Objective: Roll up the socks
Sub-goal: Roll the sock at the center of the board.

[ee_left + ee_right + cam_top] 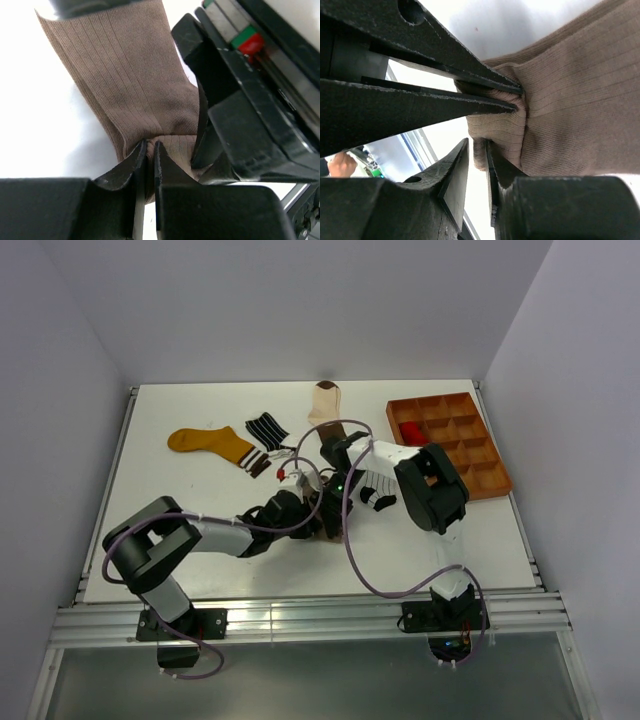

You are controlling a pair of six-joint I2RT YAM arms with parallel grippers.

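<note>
So there's a brown compartmented tray (478, 450) parked at the far right corner of the white table (170, 485), plus an aluminium rail (300, 620) running along the table's near edge.

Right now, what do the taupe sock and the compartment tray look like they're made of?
The taupe sock looks like fine ribbed knit fabric, matte and soft: lengthwise ribs, bunched folds. The brown compartment tray looks rigid and matte, perhaps moulded plastic or wood; too small to tell which.
</note>
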